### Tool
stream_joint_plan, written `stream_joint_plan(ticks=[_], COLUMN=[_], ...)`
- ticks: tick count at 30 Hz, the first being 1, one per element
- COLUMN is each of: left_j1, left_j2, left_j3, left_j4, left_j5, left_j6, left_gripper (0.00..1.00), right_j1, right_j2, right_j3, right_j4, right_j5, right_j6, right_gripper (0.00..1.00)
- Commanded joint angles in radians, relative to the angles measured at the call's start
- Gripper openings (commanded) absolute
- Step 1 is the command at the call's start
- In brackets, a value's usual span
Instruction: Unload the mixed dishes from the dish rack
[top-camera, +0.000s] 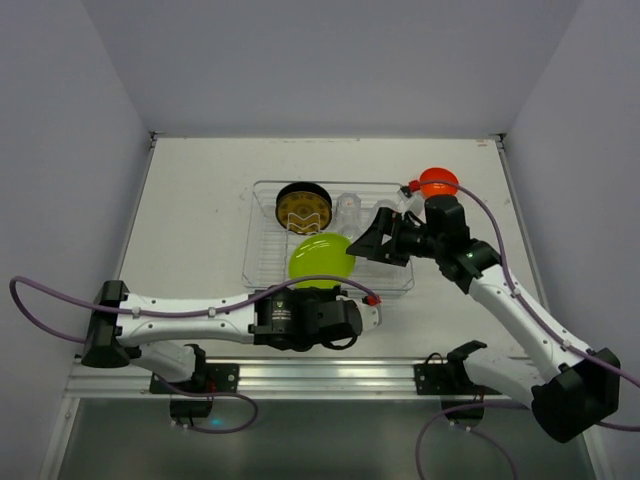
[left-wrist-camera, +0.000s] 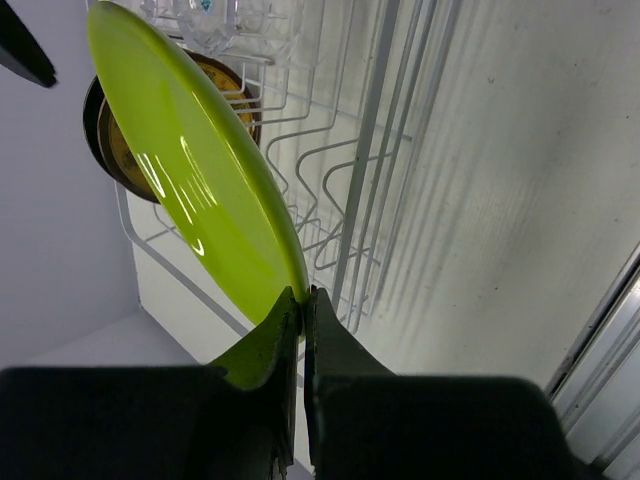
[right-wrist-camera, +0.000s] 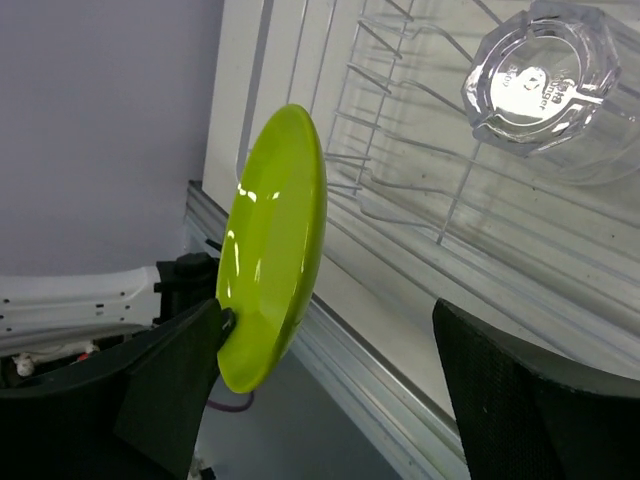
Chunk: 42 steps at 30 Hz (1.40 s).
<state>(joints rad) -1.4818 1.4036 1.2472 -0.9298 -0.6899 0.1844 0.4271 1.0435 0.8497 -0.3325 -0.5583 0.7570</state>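
Observation:
The yellow-green plate (top-camera: 321, 260) is held up in the air above the near side of the clear dish rack (top-camera: 262, 262). My left gripper (top-camera: 328, 295) is shut on its lower rim (left-wrist-camera: 303, 300); the plate (left-wrist-camera: 190, 170) rises up and to the left from the pinched fingers. My right gripper (top-camera: 372, 240) is open wide just right of the plate (right-wrist-camera: 275, 240), which lies close against its left finger (right-wrist-camera: 170, 390). A black plate (top-camera: 303, 207) with a yellow pattern stands at the rack's far left. A clear tumbler (top-camera: 347, 208) sits beside it. The orange-red bowl (top-camera: 438, 182) rests by the rack's far right corner.
The rack's wire dividers (left-wrist-camera: 370, 180) run under and behind the plate. A clear tumbler (right-wrist-camera: 545, 85) lies over the wires ahead of my right gripper (right-wrist-camera: 330, 350). A metal rail (top-camera: 330, 375) borders the table's near edge. Walls close in the table on three sides.

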Motion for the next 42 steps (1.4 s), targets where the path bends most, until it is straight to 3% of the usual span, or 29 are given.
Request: stream_joint_plan(ticks=[1, 3, 5, 9, 21, 27, 30, 33, 34, 35, 37, 41, 42], left_j1=[-0.021, -0.025, -0.029, -0.035, -0.043, -0.043, -0.044, -0.043, -0.044, -0.044, -0.043, -0.041, -0.035], left_j2=[-0.006, -0.008, -0.005, -0.003, -0.026, -0.034, -0.037, -0.052, -0.069, -0.081, -0.124, -0.192, -0.219], left_j3=[-0.012, -0.023, -0.035, -0.055, -0.081, -0.091, -0.106, -0.114, -0.112, -0.115, -0.123, -0.150, -0.163], left_j4=[-0.004, 0.003, 0.005, 0.012, 0.092, 0.129, 0.146, 0.158, 0.169, 0.192, 0.224, 0.302, 0.328], left_j5=[-0.062, -0.079, -0.088, -0.092, -0.100, -0.080, -0.080, -0.036, -0.028, -0.016, -0.017, -0.040, -0.057], left_j6=[0.087, 0.089, 0.092, 0.093, 0.132, 0.147, 0.147, 0.135, 0.132, 0.129, 0.127, 0.125, 0.121], left_gripper=[0.00, 0.00, 0.00, 0.00, 0.00, 0.00, 0.00, 0.00, 0.06, 0.22, 0.37, 1.00, 1.00], right_j1=[0.053, 0.065, 0.075, 0.076, 0.096, 0.104, 0.105, 0.105, 0.105, 0.105, 0.104, 0.095, 0.091], right_j2=[0.030, 0.038, 0.046, 0.061, 0.125, 0.165, 0.153, 0.122, 0.107, 0.101, 0.089, 0.081, 0.081], right_j3=[0.066, 0.077, 0.084, 0.080, 0.023, 0.019, 0.011, 0.003, 0.002, 0.000, -0.003, -0.008, -0.008], right_j4=[-0.026, -0.031, -0.040, -0.030, 0.090, 0.141, 0.138, 0.125, 0.118, 0.113, 0.109, 0.110, 0.110], right_j5=[0.051, 0.052, 0.069, 0.058, 0.015, -0.040, -0.025, 0.014, 0.023, 0.032, 0.053, 0.084, 0.087], right_j6=[-0.059, -0.064, -0.071, -0.073, -0.005, 0.027, 0.028, 0.025, 0.024, 0.024, 0.027, 0.033, 0.033], right_gripper=[0.84, 0.69, 0.60, 0.53, 0.49, 0.20, 0.00, 0.00, 0.00, 0.00, 0.00, 0.00, 0.00])
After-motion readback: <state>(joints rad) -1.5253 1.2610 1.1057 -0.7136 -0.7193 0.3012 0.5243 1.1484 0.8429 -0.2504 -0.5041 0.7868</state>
